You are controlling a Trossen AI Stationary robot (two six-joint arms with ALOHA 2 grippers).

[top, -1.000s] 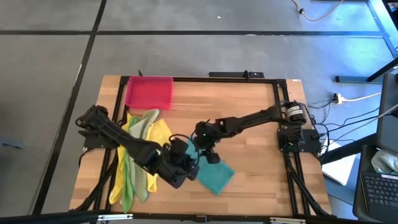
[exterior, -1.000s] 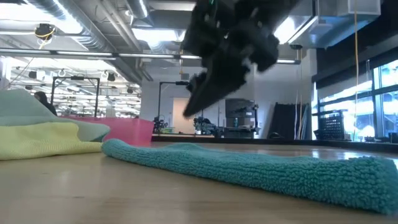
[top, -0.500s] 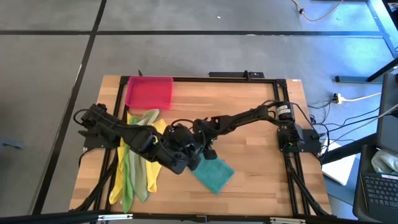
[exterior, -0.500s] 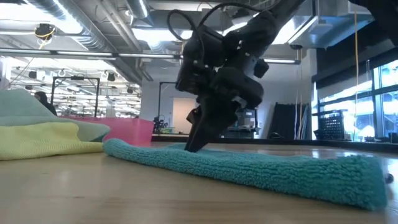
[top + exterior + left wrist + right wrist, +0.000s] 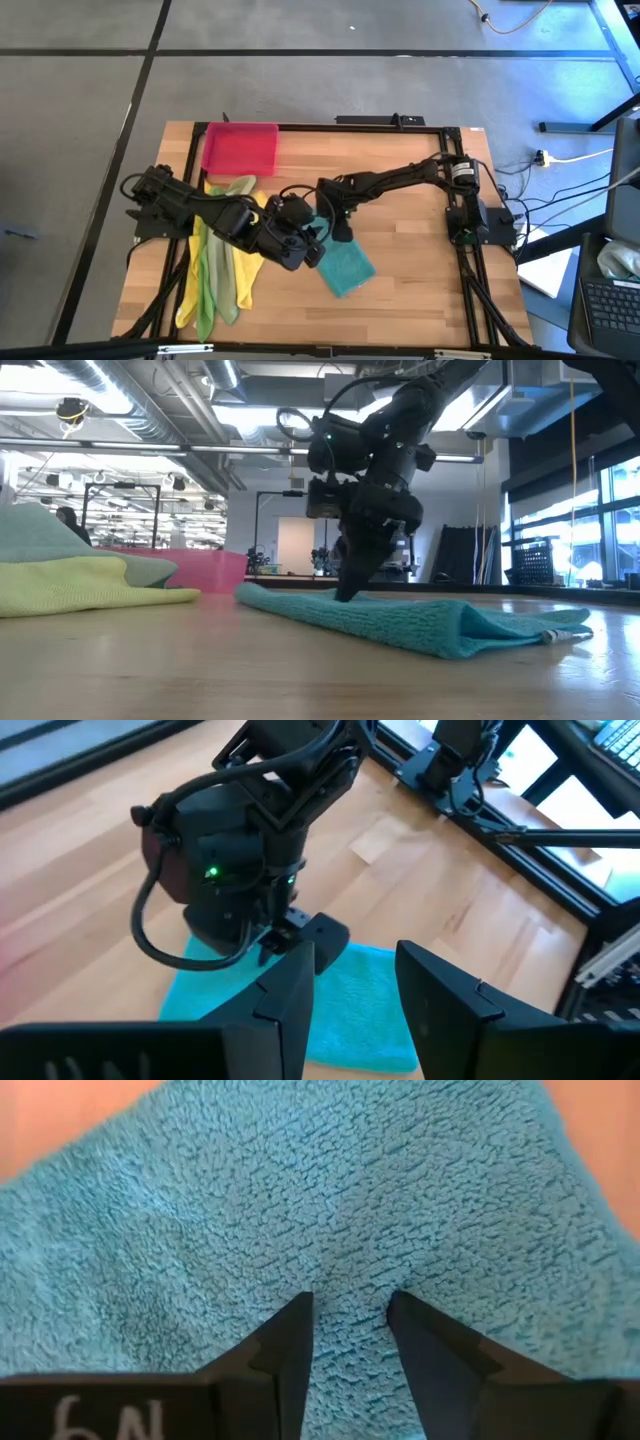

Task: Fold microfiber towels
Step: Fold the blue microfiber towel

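1. High view shows the table (image 5: 410,290) with both arms reaching to its middle, where the teal towel (image 5: 347,268) lies folded over on bare wood.
2. Left of it sits the pile (image 5: 222,255) of yellow and green towels, well apart from the teal one and not yet folded; the pink tray (image 5: 240,148) stands beyond them at the far edge.
3. Teal towel, seen from table height, lies flat with a doubled edge (image 5: 470,630) at one end, so I judge the fold is laid and only needs setting.
4. Right gripper (image 5: 348,1325) is down on the towel's far edge, fingers a little apart and tips pressing into the pile; they pinch nothing, and the cloth lies flat beneath them.
5. Left gripper (image 5: 355,990) hovers just beside it over the towel's near-left edge, fingers spread, holding nothing.
6. To do this well, I would say: press flat, check the edges line up, then lift straight up so no cloth drags along.
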